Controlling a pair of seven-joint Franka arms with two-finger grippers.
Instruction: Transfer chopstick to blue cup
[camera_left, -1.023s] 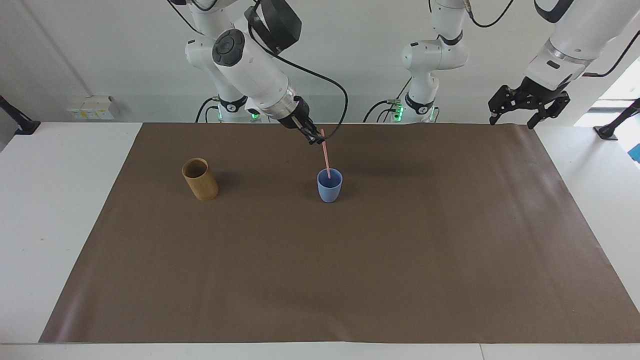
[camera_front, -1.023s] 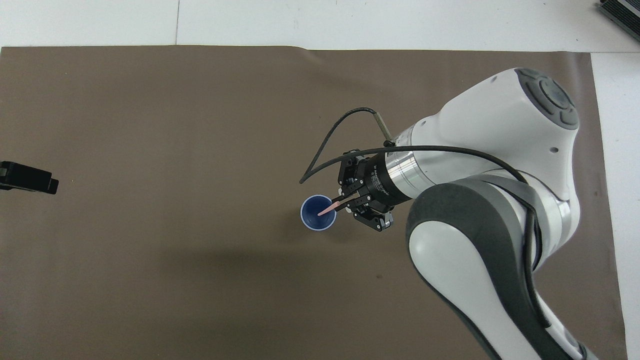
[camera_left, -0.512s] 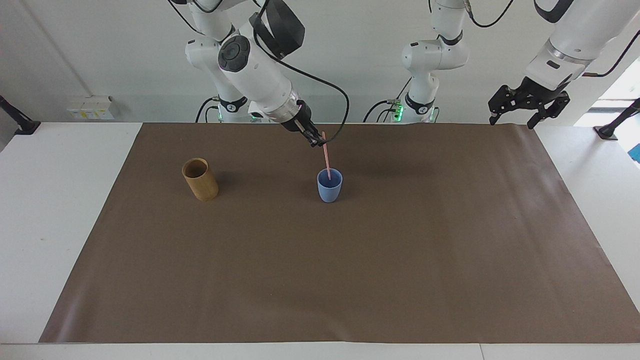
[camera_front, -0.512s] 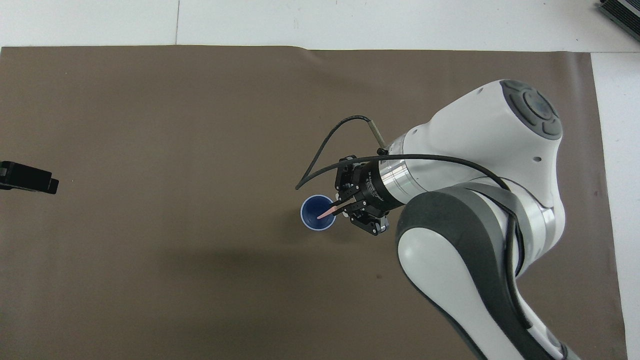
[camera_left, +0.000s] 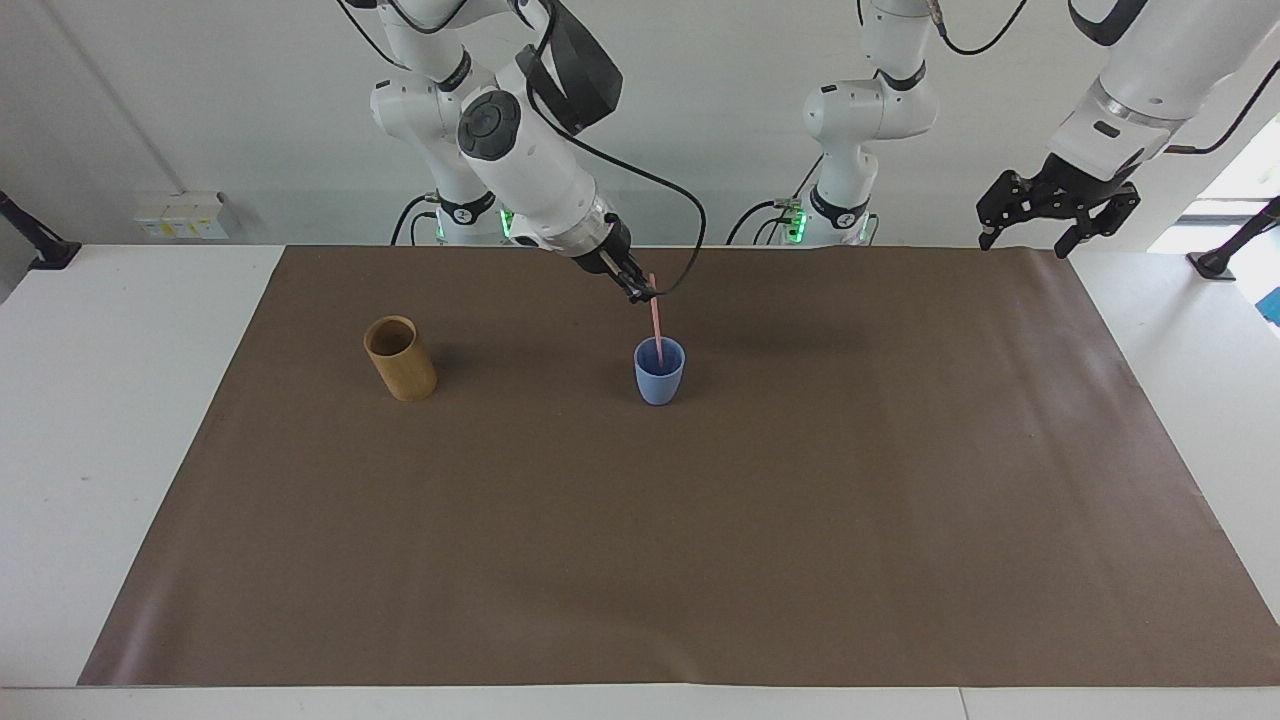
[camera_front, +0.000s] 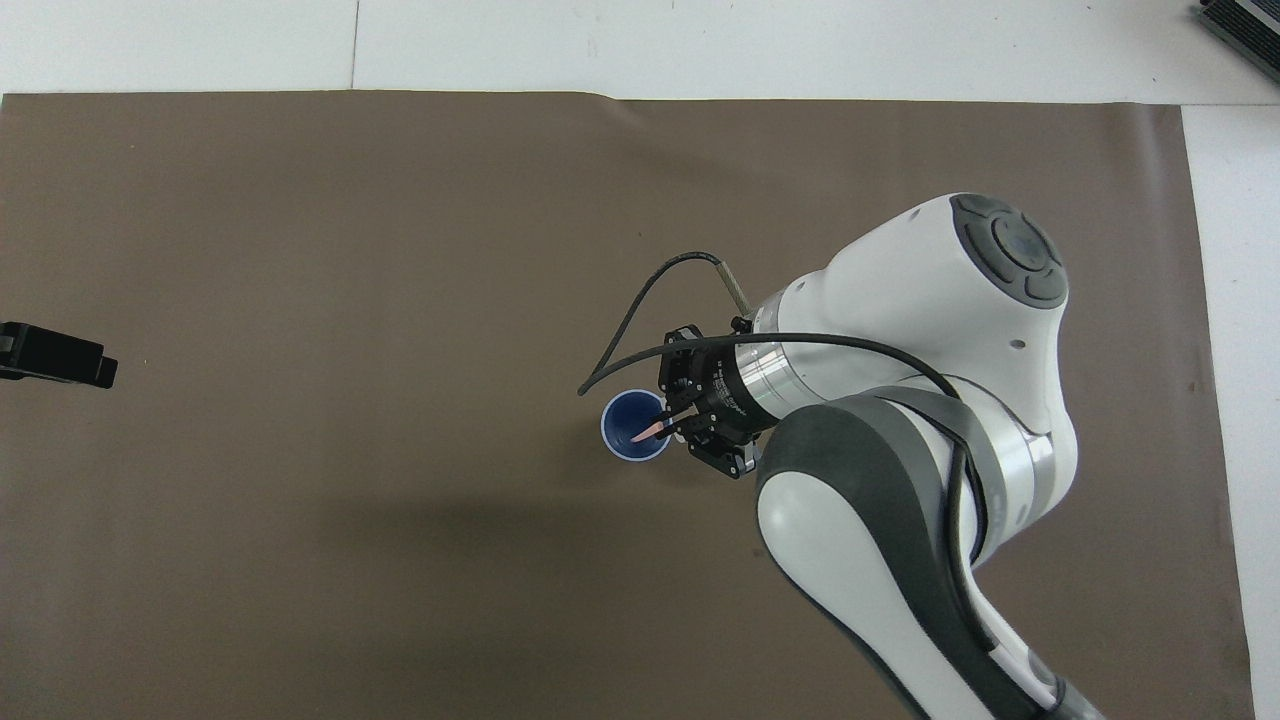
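1. You see the right gripper (camera_left: 643, 292) lower than a second ago, over the blue cup (camera_left: 659, 371), its fingertips closed on the upper part of the chopstick (camera_left: 656, 330).
2. The chopstick has sunk deeper; its lower end is inside the cup and it leans slightly toward the right arm's end.
3. The cup stands upright near the middle of the desk (camera_left: 60, 420), closer to the robots' edge, well apart from the bamboo cup (camera_left: 400, 358) toward the right arm's end.
4. The left gripper (camera_left: 1058, 205) waits open above the middle of the desk's side at its own end.
5. Judge the transfer nearly done: only the release remains.
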